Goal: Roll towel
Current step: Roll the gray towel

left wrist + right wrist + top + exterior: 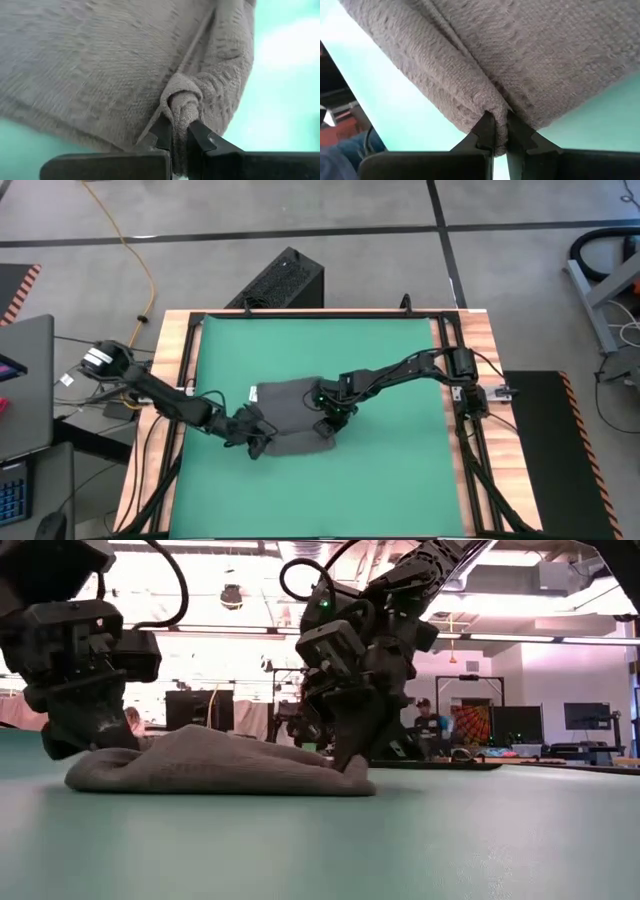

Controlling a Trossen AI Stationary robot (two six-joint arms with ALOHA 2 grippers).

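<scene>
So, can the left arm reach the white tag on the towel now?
Probably not now: its end effector is shut on a towel corner, and the tag lies near the far left corner.

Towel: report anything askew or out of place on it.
Nothing stands out. The towel lies rumpled on the green mat, each near corner pinched by the left gripper and right gripper.

Wooden table (485, 350), green mat (390, 360) covering top; grey towel (295, 405) bunched mid-mat.
</scene>
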